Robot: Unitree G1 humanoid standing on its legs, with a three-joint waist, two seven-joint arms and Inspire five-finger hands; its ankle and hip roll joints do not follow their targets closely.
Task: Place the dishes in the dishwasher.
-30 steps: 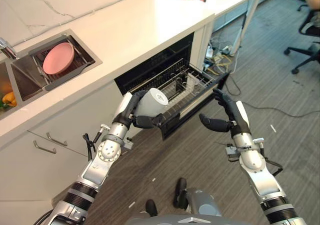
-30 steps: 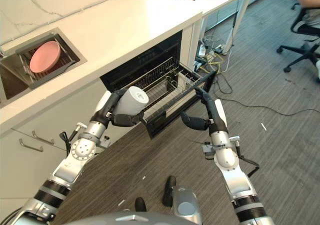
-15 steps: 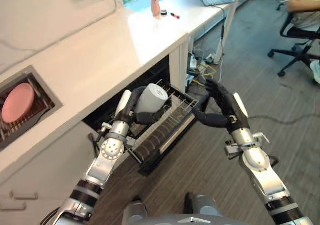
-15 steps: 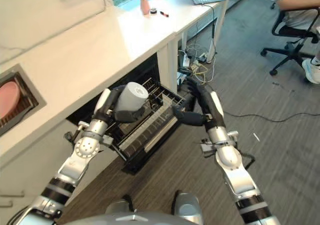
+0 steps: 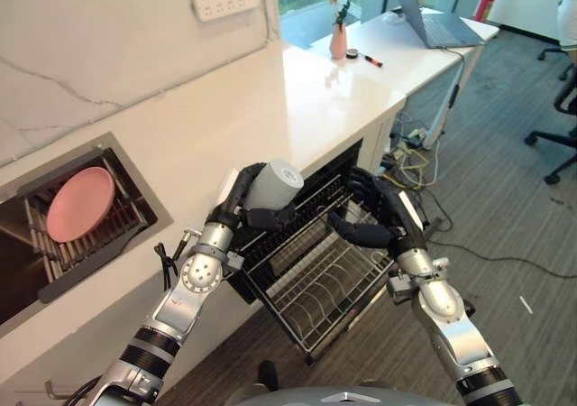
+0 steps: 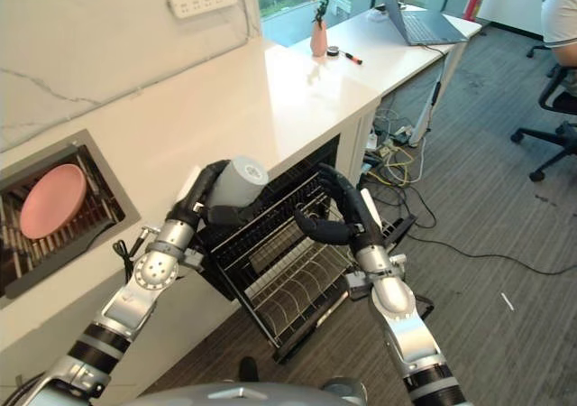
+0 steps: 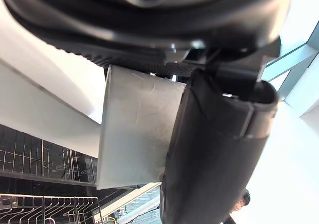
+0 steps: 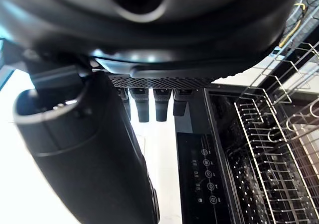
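The left hand [image 5: 242, 209] is wrapped round the white cup [image 5: 273, 184], mid-frame, just above the pulled-out rack [image 5: 325, 284] — cup lies tipped, base to the upper right. Right hand [image 5: 370, 221] (fingers loose, holding nothing) hangs over the rack's right side. Left is nearer.

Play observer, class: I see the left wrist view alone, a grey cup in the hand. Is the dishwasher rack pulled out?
Observer: Yes, the wire rack is pulled out below the counter; the left hand holds the cup above the rack's counter-side edge.
Operator: Where is the other hand?
Observer: The right hand is over the rack, fingers relaxed, holding nothing.
Operator: Any dishes left?
Observer: A pink plate stands in the sink.
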